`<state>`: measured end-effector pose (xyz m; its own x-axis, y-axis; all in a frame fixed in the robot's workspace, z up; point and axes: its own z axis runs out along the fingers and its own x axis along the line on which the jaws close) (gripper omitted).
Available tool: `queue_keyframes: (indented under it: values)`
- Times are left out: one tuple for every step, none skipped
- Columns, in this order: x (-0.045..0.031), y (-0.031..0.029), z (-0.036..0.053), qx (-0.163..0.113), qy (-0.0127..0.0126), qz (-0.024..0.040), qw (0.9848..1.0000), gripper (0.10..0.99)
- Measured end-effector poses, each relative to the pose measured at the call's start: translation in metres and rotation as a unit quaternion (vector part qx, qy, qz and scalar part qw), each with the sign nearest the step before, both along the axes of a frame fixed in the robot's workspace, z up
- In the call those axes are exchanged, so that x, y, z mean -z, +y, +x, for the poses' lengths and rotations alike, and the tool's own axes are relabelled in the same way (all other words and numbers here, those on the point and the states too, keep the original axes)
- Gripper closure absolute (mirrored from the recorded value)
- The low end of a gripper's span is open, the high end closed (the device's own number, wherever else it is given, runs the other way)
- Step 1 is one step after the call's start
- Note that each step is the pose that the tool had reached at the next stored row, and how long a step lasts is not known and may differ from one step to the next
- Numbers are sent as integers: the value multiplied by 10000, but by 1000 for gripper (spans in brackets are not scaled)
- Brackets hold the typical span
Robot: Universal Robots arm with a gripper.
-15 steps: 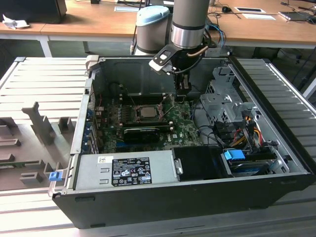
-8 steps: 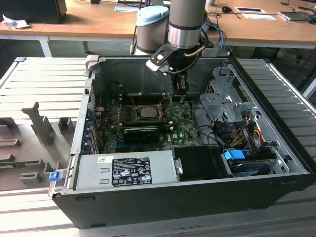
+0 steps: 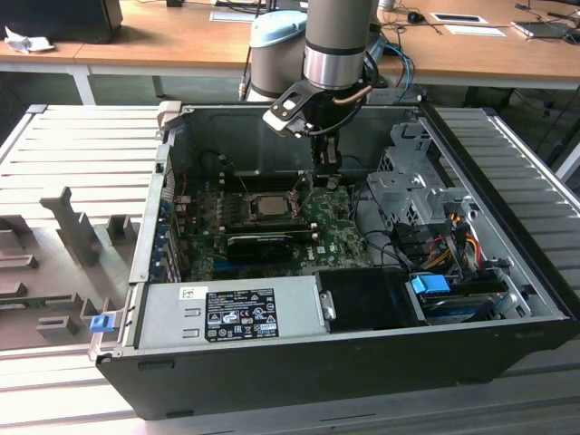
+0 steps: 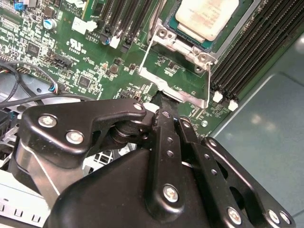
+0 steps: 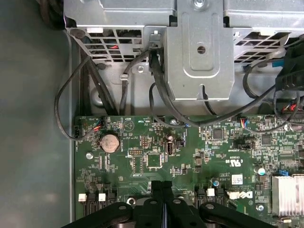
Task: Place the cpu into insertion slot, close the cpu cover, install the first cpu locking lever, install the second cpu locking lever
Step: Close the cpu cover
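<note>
Seated flat in the insertion slot [image 4: 187,45], pale face up: the cpu [image 4: 206,16], near the middle of the green circuit board [image 5: 156,156] inside the open computer case [image 3: 227,136]. Not yet shut over it: the cpu cover [image 4: 179,93], raised and tilted away from the socket, free edge toward the end effector [image 4: 164,110].

End effector low over the board in the exterior view, just to that view's right of the socket. Fingers [image 5: 156,190] pressed together with no gap to see in both wrist views, tips right at the cover's free edge. Pinching the thin lip or merely touching it: impossible to tell. Nothing else in hold.

Judged stage: closing of the cover, levers not yet set.

Likely trouble from here:
- Slipping off the cover's edge, through so narrow a contact on thin, springy metal; then a frame snapping back or dropping hard onto the chip.
- Pushing off-line, with sideways strain on the hinge and a frame landing askew on the rim, nudging the cpu out of its seat.
- Travelling too low and scraping across small parts on the board or the black memory slots [image 4: 247,52] just beside the socket.
- Snagging the loose black cables [image 5: 71,109] near the drive cage [image 5: 199,47].
</note>
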<state>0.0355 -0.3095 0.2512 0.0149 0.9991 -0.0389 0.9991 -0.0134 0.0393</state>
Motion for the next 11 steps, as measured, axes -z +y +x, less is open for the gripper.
queue_keyframes:
  values:
    - [0,0,-6,0,0,0,10000,980]
    - [1,0,-12,0,0,0,10000,980]
    - [0,0,-17,0,0,0,10000,980]
    - [0,0,-23,0,0,0,10000,980]
    - [1,0,-38,0,0,0,10000,980]
    - [1,0,-52,0,0,0,10000,980]
    - [1,0,-62,0,0,0,10000,980]
    - [1,0,-71,0,0,0,10000,980]
    - [1,0,-76,0,0,0,10000,980]
    - [1,0,-81,0,0,0,10000,980]
    - [1,0,-88,0,0,0,10000,980]
